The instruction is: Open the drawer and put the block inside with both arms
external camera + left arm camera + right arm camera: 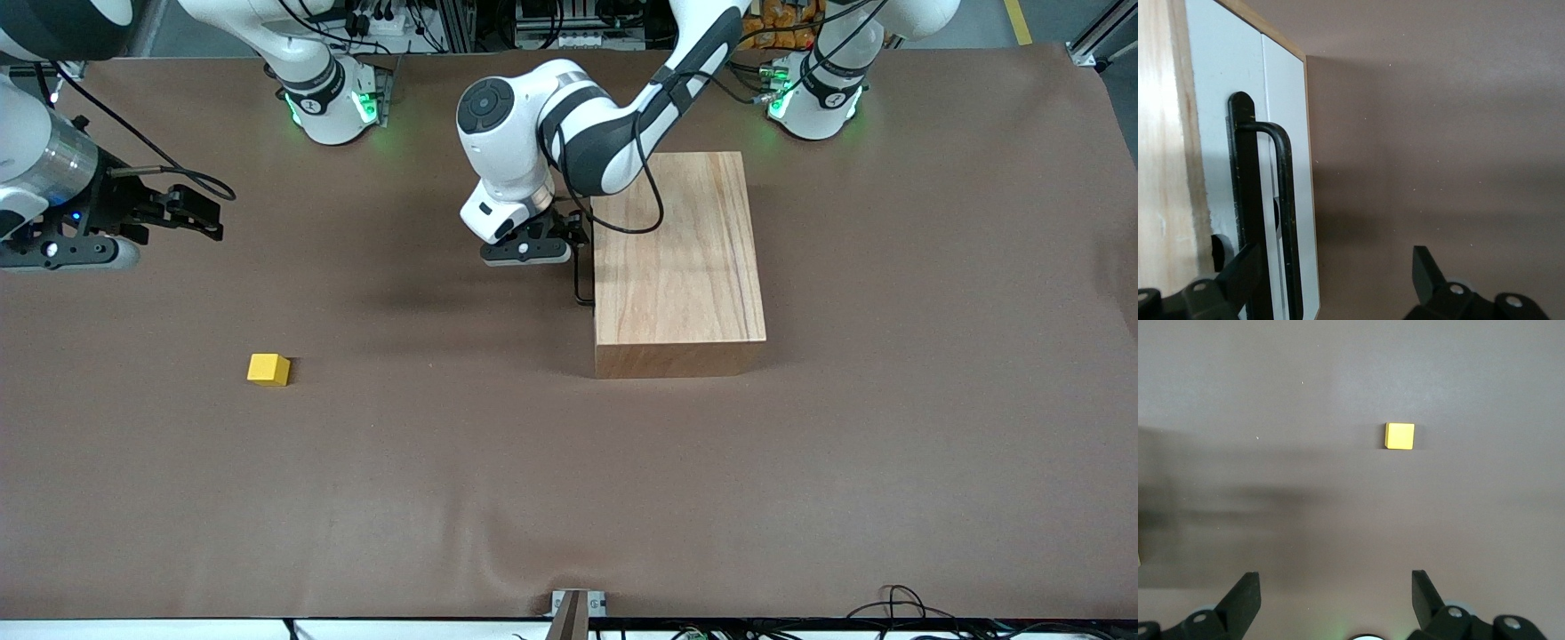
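Note:
The light-wood box stands mid-table with the drawer shut. Its white front and black wire handle face the right arm's end of the table. My left gripper is at that front, open. In the left wrist view the left gripper has the handle bar between its fingers, close to one finger, and is not closed on it. The yellow block lies on the table toward the right arm's end. My right gripper hovers open and empty over the table; in its wrist view the right gripper has the block ahead of it.
The brown table cover spreads around the box and the block. The arms' green-lit bases stand along the table's edge farthest from the front camera. A small metal bracket sits at the edge nearest that camera.

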Robot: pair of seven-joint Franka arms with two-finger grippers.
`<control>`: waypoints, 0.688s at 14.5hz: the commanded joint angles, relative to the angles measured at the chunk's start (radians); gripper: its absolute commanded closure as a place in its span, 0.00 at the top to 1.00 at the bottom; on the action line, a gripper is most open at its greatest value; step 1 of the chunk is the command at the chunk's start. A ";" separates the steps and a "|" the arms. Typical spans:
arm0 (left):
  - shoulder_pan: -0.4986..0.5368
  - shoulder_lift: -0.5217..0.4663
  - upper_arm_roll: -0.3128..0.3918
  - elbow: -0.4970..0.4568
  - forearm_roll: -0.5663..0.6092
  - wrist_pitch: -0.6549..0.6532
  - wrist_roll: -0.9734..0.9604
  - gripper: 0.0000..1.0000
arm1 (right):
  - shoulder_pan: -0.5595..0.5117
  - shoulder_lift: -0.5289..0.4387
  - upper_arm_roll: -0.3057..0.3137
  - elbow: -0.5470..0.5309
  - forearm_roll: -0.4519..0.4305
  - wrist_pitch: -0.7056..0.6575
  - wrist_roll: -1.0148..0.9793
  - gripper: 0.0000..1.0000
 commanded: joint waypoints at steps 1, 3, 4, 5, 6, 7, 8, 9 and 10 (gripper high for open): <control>-0.005 0.019 0.007 0.024 0.026 -0.009 0.013 1.00 | 0.009 -0.006 -0.002 -0.004 0.001 -0.011 0.024 1.00; -0.005 0.025 0.006 0.022 0.028 -0.009 0.013 1.00 | 0.009 -0.008 -0.002 -0.010 -0.001 -0.014 0.026 1.00; -0.005 0.028 0.006 0.022 0.028 -0.009 0.015 1.00 | 0.009 -0.009 -0.002 -0.013 -0.001 -0.013 0.027 1.00; -0.005 0.033 0.006 0.022 0.028 -0.005 0.015 1.00 | 0.009 -0.006 -0.002 -0.013 -0.001 -0.011 0.029 1.00; -0.006 0.039 0.007 0.022 0.028 -0.003 0.015 1.00 | 0.012 -0.008 -0.001 -0.015 -0.001 -0.008 0.030 1.00; -0.005 0.040 0.006 0.024 0.028 -0.003 0.018 1.00 | 0.018 -0.008 -0.001 -0.015 -0.001 -0.008 0.036 1.00; -0.005 0.042 0.006 0.022 0.028 -0.005 0.019 1.00 | 0.018 -0.008 -0.001 -0.015 -0.001 -0.007 0.038 1.00; -0.005 0.042 0.006 0.022 0.028 -0.005 0.021 1.00 | 0.020 -0.008 -0.002 -0.015 -0.001 -0.005 0.039 1.00; -0.003 0.042 0.006 0.022 0.028 -0.003 0.021 1.00 | 0.020 -0.008 -0.002 -0.015 -0.001 -0.004 0.039 1.00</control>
